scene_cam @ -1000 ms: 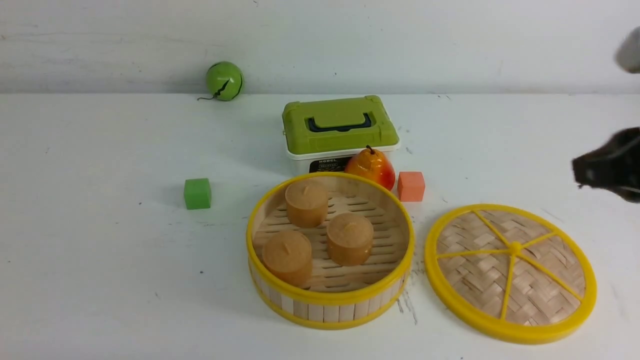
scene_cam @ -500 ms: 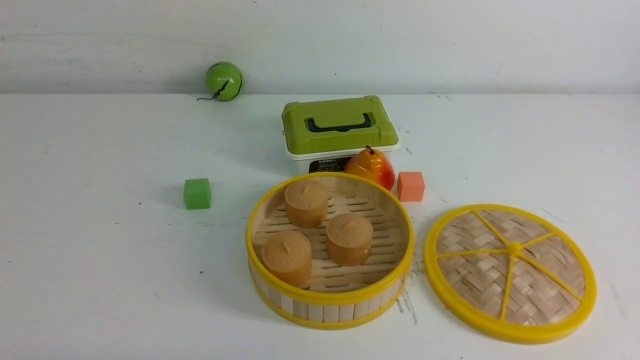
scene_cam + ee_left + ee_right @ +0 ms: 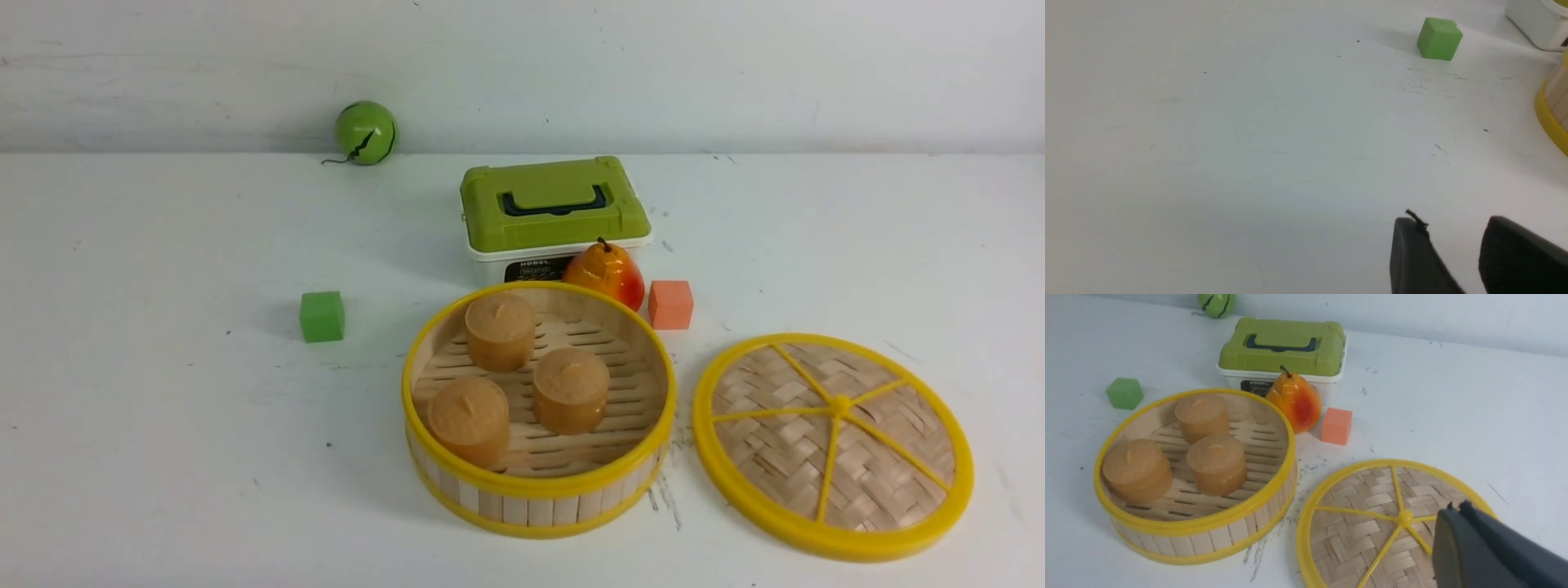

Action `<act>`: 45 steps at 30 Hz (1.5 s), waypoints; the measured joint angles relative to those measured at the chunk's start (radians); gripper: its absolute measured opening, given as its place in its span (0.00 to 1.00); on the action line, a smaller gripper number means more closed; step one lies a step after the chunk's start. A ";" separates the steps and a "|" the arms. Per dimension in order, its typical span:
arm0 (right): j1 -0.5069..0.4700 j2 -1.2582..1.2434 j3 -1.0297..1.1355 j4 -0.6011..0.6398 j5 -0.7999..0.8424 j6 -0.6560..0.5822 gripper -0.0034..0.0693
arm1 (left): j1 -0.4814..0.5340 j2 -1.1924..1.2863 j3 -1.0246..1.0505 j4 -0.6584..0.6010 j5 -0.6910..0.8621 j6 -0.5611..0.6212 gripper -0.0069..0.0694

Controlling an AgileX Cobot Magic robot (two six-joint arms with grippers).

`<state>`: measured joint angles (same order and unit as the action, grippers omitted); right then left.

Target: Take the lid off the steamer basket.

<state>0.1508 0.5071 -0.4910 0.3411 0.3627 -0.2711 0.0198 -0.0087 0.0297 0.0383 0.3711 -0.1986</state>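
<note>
- The flat round lid (image 3: 833,447) of woven tan bamboo, with its yellow rim and spokes, lies flat on the white table (image 3: 163,449). It sits just to the right of the round bamboo-slat steamer basket (image 3: 539,506) and apart from it. We judge the removal done.
- What is left, in our view, is a clean exit. We would hold both arms high and clear so nothing nudges the lid against the basket's rim.
- The left pincer (image 3: 1453,226) hangs over bare table, jaws a little apart and empty.
- Of the right pincer (image 3: 1457,514), above the lid's edge, we see one dark mass with its jaws shut.
- We count one lid, one steamer basket and, inside it, three tan cylindrical cakes (image 3: 571,390), all upright.
- Beyond the basket we count:
  - one white rectangular box with a green lid (image 3: 555,204)
  - one orange-red pear (image 3: 606,273)
  - one orange cube (image 3: 671,304)
  - one green cube (image 3: 322,316)
  - one green ball (image 3: 366,131) by the far wall
</note>
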 joint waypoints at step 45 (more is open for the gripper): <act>-0.162 -0.517 0.510 -0.329 0.021 0.339 0.03 | 0.000 0.000 0.000 0.000 0.000 0.000 0.40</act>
<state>-0.0114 -0.0099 0.0191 0.0119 0.3834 0.0676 0.0198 -0.0087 0.0297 0.0383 0.3711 -0.1986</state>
